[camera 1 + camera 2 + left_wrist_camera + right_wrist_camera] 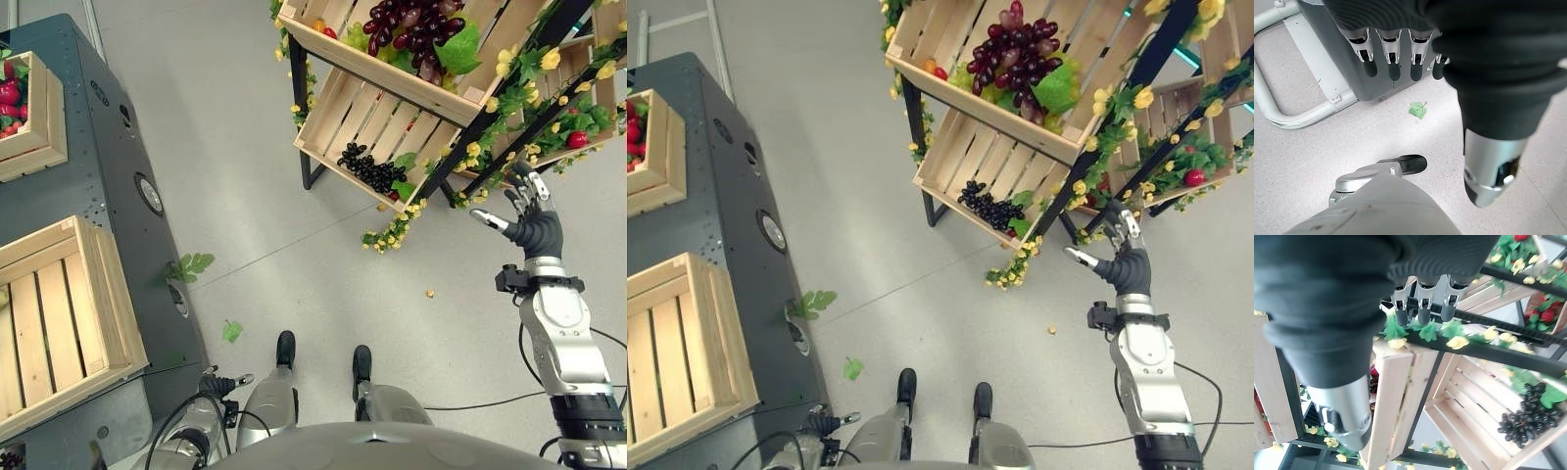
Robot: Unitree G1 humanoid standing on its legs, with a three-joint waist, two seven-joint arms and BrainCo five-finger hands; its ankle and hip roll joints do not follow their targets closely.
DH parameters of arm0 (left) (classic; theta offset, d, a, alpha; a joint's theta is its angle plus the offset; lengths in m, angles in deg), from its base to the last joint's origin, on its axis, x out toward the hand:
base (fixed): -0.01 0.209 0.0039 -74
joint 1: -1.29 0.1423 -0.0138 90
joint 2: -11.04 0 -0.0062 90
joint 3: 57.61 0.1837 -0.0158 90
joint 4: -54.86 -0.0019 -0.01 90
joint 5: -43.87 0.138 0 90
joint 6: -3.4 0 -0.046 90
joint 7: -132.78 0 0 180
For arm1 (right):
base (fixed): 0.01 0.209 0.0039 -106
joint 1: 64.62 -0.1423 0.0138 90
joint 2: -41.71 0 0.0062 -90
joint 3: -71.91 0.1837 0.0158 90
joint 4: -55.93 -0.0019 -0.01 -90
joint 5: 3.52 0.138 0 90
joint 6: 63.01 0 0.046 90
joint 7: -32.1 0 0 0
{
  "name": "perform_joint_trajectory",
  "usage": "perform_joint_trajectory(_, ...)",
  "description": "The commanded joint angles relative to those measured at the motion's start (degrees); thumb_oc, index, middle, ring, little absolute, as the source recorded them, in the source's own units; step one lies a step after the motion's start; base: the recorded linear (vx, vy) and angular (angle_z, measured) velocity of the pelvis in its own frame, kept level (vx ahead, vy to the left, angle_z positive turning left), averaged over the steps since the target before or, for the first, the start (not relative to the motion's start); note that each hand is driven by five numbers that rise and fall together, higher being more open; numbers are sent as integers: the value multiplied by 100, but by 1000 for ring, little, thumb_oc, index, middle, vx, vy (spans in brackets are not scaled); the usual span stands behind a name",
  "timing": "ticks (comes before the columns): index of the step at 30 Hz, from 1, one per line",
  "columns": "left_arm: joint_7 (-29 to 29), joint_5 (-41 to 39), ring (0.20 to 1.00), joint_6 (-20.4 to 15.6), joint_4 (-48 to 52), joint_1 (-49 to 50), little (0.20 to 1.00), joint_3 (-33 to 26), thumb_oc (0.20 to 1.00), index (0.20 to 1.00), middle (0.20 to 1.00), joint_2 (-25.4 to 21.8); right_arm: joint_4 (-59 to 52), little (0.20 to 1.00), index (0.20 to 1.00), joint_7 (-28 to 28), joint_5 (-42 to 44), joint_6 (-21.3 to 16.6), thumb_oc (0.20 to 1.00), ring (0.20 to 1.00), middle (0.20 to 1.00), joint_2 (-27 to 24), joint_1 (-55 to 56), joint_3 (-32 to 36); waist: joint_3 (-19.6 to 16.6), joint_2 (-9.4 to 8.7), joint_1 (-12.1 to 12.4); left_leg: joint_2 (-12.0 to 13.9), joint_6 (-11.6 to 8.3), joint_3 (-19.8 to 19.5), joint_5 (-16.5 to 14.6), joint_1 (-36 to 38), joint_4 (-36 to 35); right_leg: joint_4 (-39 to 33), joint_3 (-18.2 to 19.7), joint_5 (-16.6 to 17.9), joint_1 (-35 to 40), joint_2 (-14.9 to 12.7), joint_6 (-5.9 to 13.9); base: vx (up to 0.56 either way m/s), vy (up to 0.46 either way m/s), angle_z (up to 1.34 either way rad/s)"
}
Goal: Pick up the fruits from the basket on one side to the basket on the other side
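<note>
A slanted wooden rack at the right holds crates. The upper crate (490,83) carries purple-red grapes (416,24), and the lower crate (338,122) carries a bunch of black grapes (370,168), also seen as black grapes (1528,423). A red fruit (577,139) lies in a crate further right. My right hand (529,211) is raised in front of the rack's black frame, open with fingers spread, holding nothing. My left hand (1488,58) hangs low near the floor by the dark cart, fingers (1391,66) straight and empty. On the cart stand a crate (103,294) with a pale green fruit and a crate of red fruits (39,117).
The dark cart (108,186) takes up the left side. Yellow-flower garlands (397,233) wrap the rack's black legs (470,137). Green leaves (231,330) and a small yellow bit (430,293) lie on the grey floor between cart and rack.
</note>
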Motion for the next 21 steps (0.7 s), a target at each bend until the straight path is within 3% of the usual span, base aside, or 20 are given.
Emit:
perform_joint_trajectory(1, -39, 293, 1000, -47, -370, -198, 1000, -117, 1000, 1000, 1000, -32, -255, 1000, 1000, -32, -341, -246, 1000, 1000, 1000, -53, 131, 85, -173, -205, -29, 266, -294, -82, -419, 38, 51, 77, 109, -637, 13, -249, 316, -3, -70, -4)
perform_joint_trajectory(9, -44, 237, 1000, -80, -343, -140, 1000, -59, 1000, 1000, 1000, 50, 978, 1000, 1000, 6, -428, -145, 1000, 1000, 1000, 170, 386, -544, -175, -52, -73, 486, -413, -80, -313, 212, 81, 92, 125, -809, 256, 39, 163, -15, -97, -2)
perform_joint_trajectory(18, 28, 141, 1000, -152, -251, -45, 1000, 112, 1000, 1000, 1000, 158, 3287, 1000, 1000, -54, -816, 82, 1000, 1000, 1000, 272, 175, -1345, -18, 109, 27, 762, -604, -201, -8, 106, 176, 34, 57, -948, 478, 358, -1, -66, -122, 8)
perform_joint_trajectory(20, 70, 149, 1000, -176, -182, -37, 1000, 235, 1000, 1000, 1000, 205, 4356, 1000, 1000, -203, -867, 189, 1000, 1000, 1000, 336, -89, -1483, 74, 130, 36, 701, -536, 92, 61, -92, 301, 35, -71, -950, 469, 315, -10, -134, -66, 13)
perform_joint_trajectory(21, 71, 149, 1000, -175, -182, -41, 1000, 230, 1000, 1000, 1000, 203, 4381, 1000, 1000, -206, -865, 174, 1000, 1000, 1000, 340, -109, -1490, 74, 125, 30, 696, -534, 90, 55, -104, 313, 35, -73, -952, 465, 310, -8, -153, -93, 39)
